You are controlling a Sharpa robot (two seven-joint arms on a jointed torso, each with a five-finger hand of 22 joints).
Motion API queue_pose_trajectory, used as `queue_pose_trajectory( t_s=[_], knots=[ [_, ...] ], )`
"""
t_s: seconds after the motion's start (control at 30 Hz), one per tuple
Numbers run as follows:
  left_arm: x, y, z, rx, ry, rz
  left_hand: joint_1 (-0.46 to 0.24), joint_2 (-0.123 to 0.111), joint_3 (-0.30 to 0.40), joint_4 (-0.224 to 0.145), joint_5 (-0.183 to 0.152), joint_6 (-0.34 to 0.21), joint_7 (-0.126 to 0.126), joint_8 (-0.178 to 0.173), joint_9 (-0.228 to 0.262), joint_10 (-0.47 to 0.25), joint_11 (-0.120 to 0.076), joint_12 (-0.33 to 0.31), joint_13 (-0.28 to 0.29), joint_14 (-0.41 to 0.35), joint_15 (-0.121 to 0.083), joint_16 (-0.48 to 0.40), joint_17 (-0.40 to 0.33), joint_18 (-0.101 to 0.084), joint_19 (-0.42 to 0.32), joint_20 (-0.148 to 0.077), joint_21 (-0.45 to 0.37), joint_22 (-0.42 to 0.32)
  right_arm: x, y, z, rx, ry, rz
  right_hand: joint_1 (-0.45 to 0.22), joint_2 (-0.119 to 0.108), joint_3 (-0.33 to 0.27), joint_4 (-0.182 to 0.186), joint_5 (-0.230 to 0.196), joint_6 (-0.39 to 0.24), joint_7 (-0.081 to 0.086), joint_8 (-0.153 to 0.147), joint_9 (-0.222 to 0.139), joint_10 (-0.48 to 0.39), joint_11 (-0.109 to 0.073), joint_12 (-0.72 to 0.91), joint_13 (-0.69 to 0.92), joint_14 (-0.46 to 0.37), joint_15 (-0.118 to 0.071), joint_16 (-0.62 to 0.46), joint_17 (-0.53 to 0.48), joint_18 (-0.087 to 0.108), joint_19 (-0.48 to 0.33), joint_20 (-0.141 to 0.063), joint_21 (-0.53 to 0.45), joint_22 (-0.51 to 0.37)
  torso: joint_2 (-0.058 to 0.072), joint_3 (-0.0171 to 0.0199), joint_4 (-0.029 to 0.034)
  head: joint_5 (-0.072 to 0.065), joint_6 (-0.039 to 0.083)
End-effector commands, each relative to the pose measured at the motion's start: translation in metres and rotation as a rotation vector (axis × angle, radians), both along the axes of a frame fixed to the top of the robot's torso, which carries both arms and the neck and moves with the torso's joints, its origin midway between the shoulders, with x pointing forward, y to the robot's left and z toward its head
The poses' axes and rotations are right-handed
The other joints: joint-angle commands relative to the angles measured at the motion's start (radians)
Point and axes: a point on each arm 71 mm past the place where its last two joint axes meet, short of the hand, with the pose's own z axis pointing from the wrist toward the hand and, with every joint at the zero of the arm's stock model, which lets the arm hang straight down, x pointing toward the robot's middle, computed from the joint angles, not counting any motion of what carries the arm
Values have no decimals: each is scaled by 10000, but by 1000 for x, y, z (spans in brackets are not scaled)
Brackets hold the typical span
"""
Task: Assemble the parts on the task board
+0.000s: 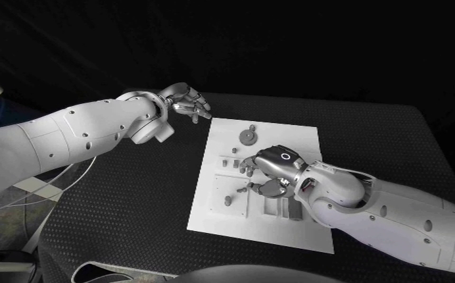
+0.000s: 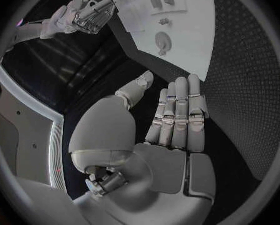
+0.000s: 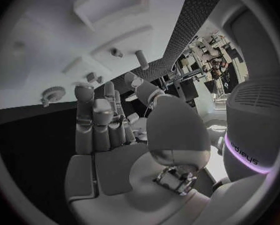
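The white task board [image 1: 227, 220] lies in the middle of the table. On it are grey parts: a gear [image 1: 248, 135] at the far end, small pegs [image 1: 229, 162] by the left edge, and blocks [image 1: 276, 208] at the near end. My right hand [image 1: 272, 172] hovers over the board's middle, palm down, fingers apart, with nothing seen in it. The right wrist view shows its fingers [image 3: 96, 122] stretched toward the board [image 3: 46, 40], with a peg [image 3: 142, 60] and the gear [image 3: 52, 94] beyond them. My left hand [image 1: 186, 105] is held open off the board's far left corner.
Black table [image 1: 369, 131] surrounds the board on all sides. In the left wrist view the board [image 2: 196, 40] with the gear [image 2: 163, 41] lies beyond my left hand's fingers [image 2: 177, 112], and my right hand [image 2: 83, 12] is over its far part.
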Motion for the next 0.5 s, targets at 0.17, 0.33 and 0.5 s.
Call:
queue_pose_trajectory(
  t_s=[0.17,0.33,0.5],
  knots=[
    [0,-2,1,-98,17,-93,14,88,-55,15,40,-73,21,28,12,-82,10,30,16,-89,2,62,-14,138,-55,-23,-12,-10,5,-3,-11,-1047,455,-62,-141,-68,-101,107,11,215,-99,141,77,483,-191,370,421,0,-264,10,-53,1013,-29,31,48,207,5,-6,2,-16,1],
    [0,-2,1,-98,20,-95,14,88,-55,15,40,-73,21,28,13,-81,10,30,17,-89,2,63,-14,137,-55,-23,-12,-10,10,-1,-15,-1245,540,-94,-163,-104,-167,207,15,290,-243,188,133,780,-364,916,1299,3,-467,-13,-75,1013,-6,9,41,197,1,-5,10,-24,-3],
    [0,-3,1,-99,21,-102,14,88,-55,14,40,-72,21,29,13,-81,10,31,17,-88,2,64,-15,137,-55,-23,-12,-11,14,0,-18,-1298,700,-196,-176,-188,-262,306,25,376,-407,174,229,232,-586,2503,4472,4,-642,-7,-54,1013,34,-30,46,207,6,-4,21,-31,-8]
  ],
)
